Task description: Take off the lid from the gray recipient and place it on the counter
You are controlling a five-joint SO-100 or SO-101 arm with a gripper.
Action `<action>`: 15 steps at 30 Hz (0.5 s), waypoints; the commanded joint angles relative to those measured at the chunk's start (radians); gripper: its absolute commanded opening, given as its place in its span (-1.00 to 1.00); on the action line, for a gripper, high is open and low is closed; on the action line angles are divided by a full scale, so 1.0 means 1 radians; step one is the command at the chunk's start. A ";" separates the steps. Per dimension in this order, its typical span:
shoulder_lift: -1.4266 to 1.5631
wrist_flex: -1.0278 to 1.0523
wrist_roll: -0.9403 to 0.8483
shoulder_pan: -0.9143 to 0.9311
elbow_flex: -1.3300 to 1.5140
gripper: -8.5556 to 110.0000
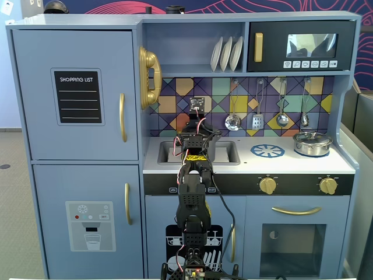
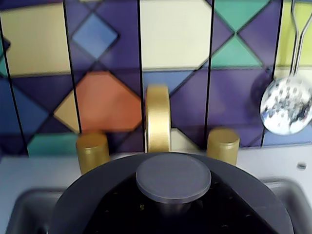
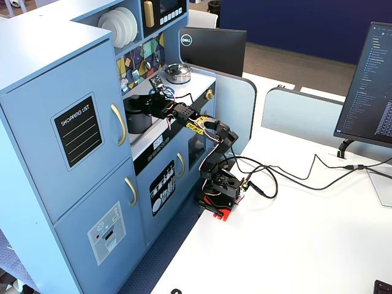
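From the wrist view I see the lid (image 2: 170,204) filling the lower frame, its round knob (image 2: 173,177) dead centre, just in front of the gold faucet (image 2: 158,118). It sits on the gray recipient (image 3: 138,114), which stands in the sink recess of the counter (image 1: 250,164). My gripper (image 3: 147,105) hovers right above the lid; I cannot tell whether its jaws are parted or closed.

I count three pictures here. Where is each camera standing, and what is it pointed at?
A fixed view: straight in front of the toy kitchen, facing it; the arm rises mid-frame.
Wrist view: rides the arm, facing the backsplash just above the lid; no gripper shows.
Another fixed view: high off to one side, looking down across the desk; whole arm visible.
Shared: both fixed views show the silver pot.
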 commanded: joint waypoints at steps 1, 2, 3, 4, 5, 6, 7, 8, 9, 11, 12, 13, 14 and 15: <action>0.028 -0.006 -0.003 -0.008 -0.117 -0.86; 0.029 -0.002 -0.011 -0.005 -0.127 -0.86; 0.031 0.002 -0.017 0.000 -0.135 -0.86; 0.034 0.002 -0.018 0.008 -0.141 -0.86; 0.038 0.005 -0.018 0.017 -0.146 -0.86; 0.044 0.012 -0.023 0.028 -0.150 -0.86; 0.049 0.018 -0.025 0.043 -0.156 -0.86; 0.054 0.029 -0.025 0.060 -0.163 -0.86; 0.058 0.034 -0.028 0.075 -0.167 -0.86; 0.067 0.032 -0.034 0.114 -0.167 -0.86; 0.075 0.031 -0.023 0.135 -0.167 -0.86; 0.083 0.031 -0.017 0.153 -0.167 -0.86; 0.089 0.034 -0.015 0.175 -0.166 -0.86; 0.094 0.038 -0.014 0.198 -0.166 -0.86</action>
